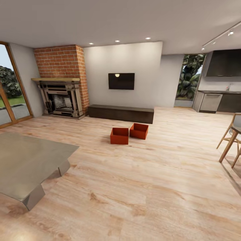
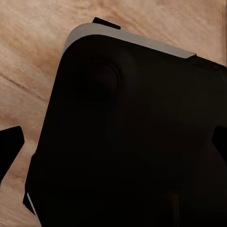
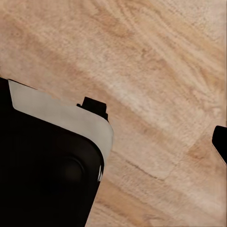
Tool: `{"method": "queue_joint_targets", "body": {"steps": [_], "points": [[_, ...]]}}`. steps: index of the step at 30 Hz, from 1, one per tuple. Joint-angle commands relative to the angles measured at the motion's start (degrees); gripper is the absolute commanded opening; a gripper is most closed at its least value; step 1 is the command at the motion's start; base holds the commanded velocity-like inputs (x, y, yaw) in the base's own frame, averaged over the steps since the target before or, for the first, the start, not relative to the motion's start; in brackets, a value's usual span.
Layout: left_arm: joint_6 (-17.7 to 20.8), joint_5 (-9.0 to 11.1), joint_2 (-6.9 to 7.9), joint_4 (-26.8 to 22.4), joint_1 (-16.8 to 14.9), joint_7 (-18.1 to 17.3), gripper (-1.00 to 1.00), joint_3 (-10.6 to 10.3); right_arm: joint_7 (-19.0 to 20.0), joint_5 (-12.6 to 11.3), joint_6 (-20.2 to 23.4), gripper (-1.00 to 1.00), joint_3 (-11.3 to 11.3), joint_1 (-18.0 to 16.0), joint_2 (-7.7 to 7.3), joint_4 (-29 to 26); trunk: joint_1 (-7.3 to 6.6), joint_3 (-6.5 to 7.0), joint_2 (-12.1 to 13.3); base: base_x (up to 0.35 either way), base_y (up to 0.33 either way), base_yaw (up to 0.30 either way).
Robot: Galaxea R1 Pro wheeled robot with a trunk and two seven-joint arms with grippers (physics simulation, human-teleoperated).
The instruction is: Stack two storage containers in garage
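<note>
Two orange-red open-top storage containers stand side by side on the pale wood-plank floor of the living room, several steps ahead of me: the nearer one (image 1: 119, 136) and the farther one (image 1: 139, 131), almost touching. They sit just in front of the long low dark cabinet (image 1: 121, 113). My left gripper (image 2: 113, 144) hangs open over my own dark base, its black fingertips (image 2: 10, 145) far apart. In the right wrist view my right gripper (image 3: 113, 142) is also spread, with one fingertip (image 3: 220, 141) at the frame's edge above the plank floor. Neither holds anything.
A grey low table (image 1: 26, 160) stands close at my left. Wooden chairs (image 1: 231, 140) are at the right edge. A brick fireplace (image 1: 62, 100), a black wall TV (image 1: 121, 81) and kitchen units (image 1: 217, 100) line the far walls. Open plank floor leads toward the containers.
</note>
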Motion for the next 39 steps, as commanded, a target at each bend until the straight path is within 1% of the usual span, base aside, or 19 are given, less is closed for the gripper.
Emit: {"method": "queue_joint_targets", "body": {"steps": [1, 6, 11, 17, 20, 39], "points": [[-0.11, 0.01, 0.00, -0.04, -0.01, 0.03, 1.00, 0.39, -0.03, -0.60, -0.33, 1.00, 0.48, -0.06, 0.06, 0.17, 0.03, -0.05, -0.02, 0.322, 0.000, 0.000], [0.08, -0.21, 0.35, -0.19, -0.01, -0.03, 1.00, 0.38, 0.00, -1.18, -0.27, 1.00, -0.31, -0.07, 0.16, 0.17, 0.03, -0.05, -0.02, 0.323, 0.000, 0.000], [0.17, -0.73, 0.26, -0.70, -0.01, -0.09, 1.00, 0.31, -0.05, -1.22, -0.33, 1.00, -0.28, -0.06, 0.02, 0.17, 0.03, -0.05, -0.02, 0.324, 0.000, 0.000], [-0.53, -0.22, 0.22, -0.74, -0.01, 0.04, 1.00, 0.34, 0.00, -0.92, -0.34, 1.00, -0.18, -0.06, 0.14, 0.17, 0.03, -0.05, -0.02, 0.324, 0.000, 0.000], [-0.18, -0.56, 0.20, -0.71, -0.01, -0.02, 1.00, 0.16, 0.10, -0.89, -0.30, 1.00, -0.17, -0.06, 0.12, 0.17, 0.03, -0.05, -0.02, 0.324, 0.000, 0.000], [0.10, -0.92, 0.03, -0.69, -0.01, -0.03, 1.00, -0.05, 0.46, -0.67, -0.35, 1.00, -0.07, -0.06, 0.10, 0.17, 0.03, -0.05, -0.02, 0.324, 0.000, 0.000]]}}
